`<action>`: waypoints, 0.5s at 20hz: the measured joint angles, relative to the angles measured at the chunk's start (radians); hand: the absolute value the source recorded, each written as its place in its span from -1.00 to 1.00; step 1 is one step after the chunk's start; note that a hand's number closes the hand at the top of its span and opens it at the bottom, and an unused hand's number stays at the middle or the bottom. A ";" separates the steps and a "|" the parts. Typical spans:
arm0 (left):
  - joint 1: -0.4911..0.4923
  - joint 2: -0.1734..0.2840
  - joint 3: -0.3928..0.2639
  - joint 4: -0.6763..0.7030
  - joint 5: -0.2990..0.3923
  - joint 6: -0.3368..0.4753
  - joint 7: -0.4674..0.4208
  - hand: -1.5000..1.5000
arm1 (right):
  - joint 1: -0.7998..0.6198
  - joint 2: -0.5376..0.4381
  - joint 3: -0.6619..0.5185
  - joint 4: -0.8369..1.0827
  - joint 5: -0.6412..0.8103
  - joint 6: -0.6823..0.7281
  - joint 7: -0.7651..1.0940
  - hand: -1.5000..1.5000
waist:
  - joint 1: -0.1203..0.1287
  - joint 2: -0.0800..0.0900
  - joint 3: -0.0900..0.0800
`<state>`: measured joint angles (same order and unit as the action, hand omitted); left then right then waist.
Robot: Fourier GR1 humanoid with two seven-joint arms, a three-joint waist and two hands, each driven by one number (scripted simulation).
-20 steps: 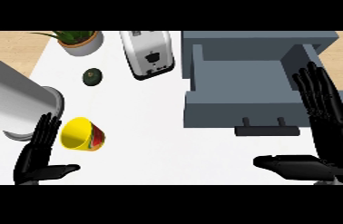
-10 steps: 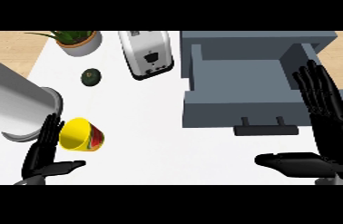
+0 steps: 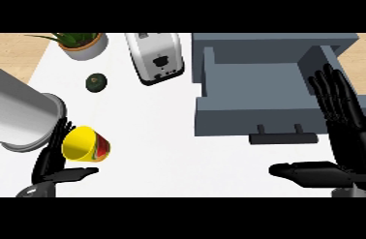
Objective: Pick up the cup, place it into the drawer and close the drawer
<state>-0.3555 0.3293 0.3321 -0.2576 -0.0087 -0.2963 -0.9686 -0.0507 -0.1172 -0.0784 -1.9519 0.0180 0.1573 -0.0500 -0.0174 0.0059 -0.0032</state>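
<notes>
A yellow cup (image 3: 84, 144) with a red and green side stands upright on the white counter at the lower left. My left hand (image 3: 53, 160) is open right beside it, fingers raised along the cup's left side and thumb stretched out below it. The grey drawer (image 3: 253, 118) stands pulled open at the right, its inside bare, with a dark handle (image 3: 282, 137) on its front. My right hand (image 3: 340, 131) is open with straight fingers over the drawer's right wall, thumb pointing left below the handle.
A large metal pot (image 3: 22, 114) stands at the left edge, just behind the cup. A toaster (image 3: 155, 57), a dark avocado (image 3: 97, 82) and a potted plant (image 3: 82, 43) sit along the back of the white counter (image 3: 164, 156).
My left hand has moved up and right, closing in on the cup. The cup has not moved. The right hand has barely moved.
</notes>
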 measured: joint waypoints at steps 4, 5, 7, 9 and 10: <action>-0.026 -0.005 0.001 0.016 0.003 -0.008 0.001 -1.00 | 0.022 -0.010 -0.017 -0.019 -0.023 0.016 0.005 -1.00 | -0.003 0.000 0.000; -0.032 -0.012 0.001 0.019 0.005 -0.010 0.001 -1.00 | 0.016 -0.011 -0.016 -0.019 -0.019 0.013 0.012 -1.00 | -0.003 0.000 0.000; -0.032 -0.008 0.002 0.023 0.009 -0.028 0.002 -1.00 | 0.005 -0.015 -0.017 -0.016 -0.021 0.015 0.022 -1.00 | -0.003 0.002 -0.001; -0.038 -0.020 0.000 0.022 0.011 -0.033 -0.001 -1.00 | 0.002 -0.021 -0.024 -0.016 -0.029 0.020 0.029 -1.00 | -0.003 0.002 -0.001; -0.037 -0.018 0.001 0.021 0.014 -0.044 0.002 -1.00 | 0.002 -0.023 -0.031 -0.011 -0.035 0.024 0.026 -1.00 | -0.003 0.002 -0.001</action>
<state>-0.3928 0.3110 0.3326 -0.2368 0.0057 -0.3401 -0.9662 -0.0485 -0.1405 -0.1092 -1.9626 -0.0174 0.1812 -0.0239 -0.0199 0.0074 -0.0039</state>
